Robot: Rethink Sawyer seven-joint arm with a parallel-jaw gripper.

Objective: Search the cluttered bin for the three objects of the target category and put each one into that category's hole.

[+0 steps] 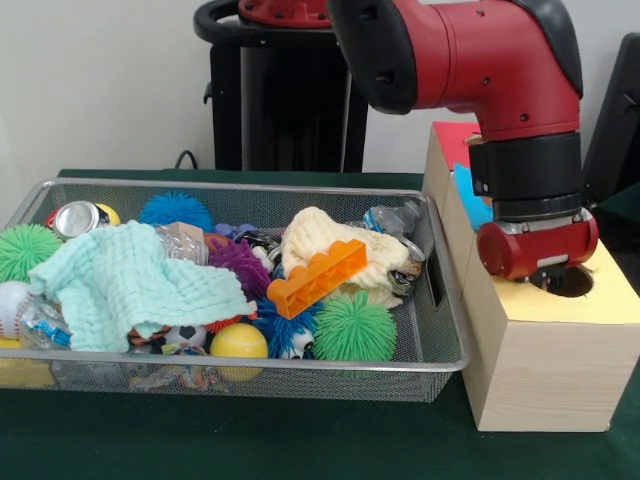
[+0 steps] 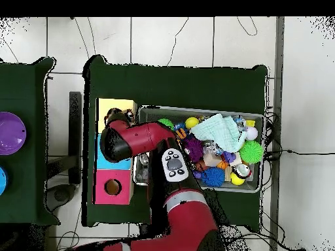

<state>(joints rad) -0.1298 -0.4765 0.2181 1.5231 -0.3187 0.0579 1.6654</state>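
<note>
My gripper (image 1: 548,278) hangs low over the dark round hole (image 1: 572,283) in the yellow top of the wooden box (image 1: 540,370), right of the bin. Whether it holds anything is hidden. In the overhead view the gripper (image 2: 118,120) sits above the box's yellow section (image 2: 116,104). The wire mesh bin (image 1: 440,300) holds a mint cloth (image 1: 130,285), a cream cloth (image 1: 330,245), an orange toy brick (image 1: 317,279), a green spiky ball (image 1: 354,328), a yellow ball (image 1: 239,342), a purple spiky ball (image 1: 240,262), a blue spiky ball (image 1: 175,210) and a crushed can (image 1: 78,218).
The box also has a blue section (image 2: 105,160) and a red section with its own hole (image 2: 112,187). A second green spiky ball (image 1: 25,250) and a baseball (image 1: 12,305) lie at the bin's left end. A purple plate (image 2: 10,133) sits on a neighbouring table.
</note>
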